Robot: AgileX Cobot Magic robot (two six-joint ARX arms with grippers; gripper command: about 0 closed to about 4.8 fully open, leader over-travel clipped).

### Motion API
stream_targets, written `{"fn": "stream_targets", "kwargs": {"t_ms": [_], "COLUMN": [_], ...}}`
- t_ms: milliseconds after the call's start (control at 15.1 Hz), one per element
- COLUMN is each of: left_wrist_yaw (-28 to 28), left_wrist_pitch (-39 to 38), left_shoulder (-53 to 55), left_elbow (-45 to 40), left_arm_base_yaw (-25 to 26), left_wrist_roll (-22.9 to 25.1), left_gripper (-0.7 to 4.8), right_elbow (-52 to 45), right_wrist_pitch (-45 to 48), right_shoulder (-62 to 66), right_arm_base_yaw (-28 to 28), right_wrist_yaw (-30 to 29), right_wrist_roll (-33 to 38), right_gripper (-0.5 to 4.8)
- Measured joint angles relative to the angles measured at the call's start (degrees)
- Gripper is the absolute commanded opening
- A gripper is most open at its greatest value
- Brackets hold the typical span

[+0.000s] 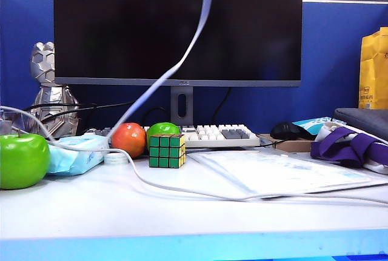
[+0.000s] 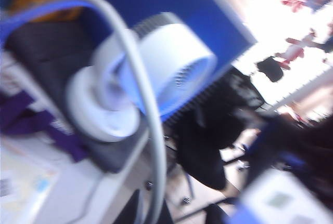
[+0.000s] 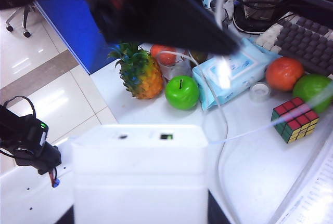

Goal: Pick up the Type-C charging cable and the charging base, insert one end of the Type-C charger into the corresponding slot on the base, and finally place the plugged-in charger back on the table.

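The Type-C charging cable (image 1: 182,191) lies as a white cord across the table (image 1: 182,221) and rises in a curve past the monitor, out of the exterior view's top. Neither gripper shows in that view. In the blurred left wrist view the cable (image 2: 140,78) arcs out from between the dark fingers of my left gripper (image 2: 151,216), which is shut on it; the plug end is hidden. In the right wrist view the white charging base (image 3: 140,177) fills the space between the jaws of my right gripper (image 3: 139,213), held above the table with its slots (image 3: 166,136) facing away.
On the table stand a Rubik's cube (image 1: 167,150), a green apple (image 1: 23,159), a red-orange fruit (image 1: 128,139), a pale blue tissue pack (image 1: 76,154), a keyboard (image 1: 218,134) and a sheet of paper (image 1: 279,173). A monitor (image 1: 176,25) stands behind. A pineapple (image 3: 138,73) sits near the table corner.
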Motion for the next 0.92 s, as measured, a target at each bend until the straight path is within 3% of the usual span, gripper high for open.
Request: {"fn": "stream_targets", "kwargs": {"t_ms": [66,529,925], "left_wrist_yaw": [5.33,16.65,26.1], "left_wrist_pitch": [-0.15,0.07,0.02], "left_shoulder": [0.13,0.13,0.09], "left_elbow": [3.28,15.19,18.16], "left_arm_base_yaw": [0.0,0.02,-0.07], "left_wrist_roll": [-0.37,-2.16,-6.01], "left_gripper": [-0.06,-0.06,-0.06], "right_elbow": [0.0,0.0,0.0], "right_wrist_pitch": [0.02,2.43,6.67], "right_shoulder": [0.07,0.07,0.04], "right_arm_base_yaw": [0.02,0.04,0.04], "right_wrist_yaw": [-2.43,-23.19,-34.51], "right_wrist_roll": [1.07,1.46,3.58], "right_gripper": [-0.05,-0.05,-0.04]}}
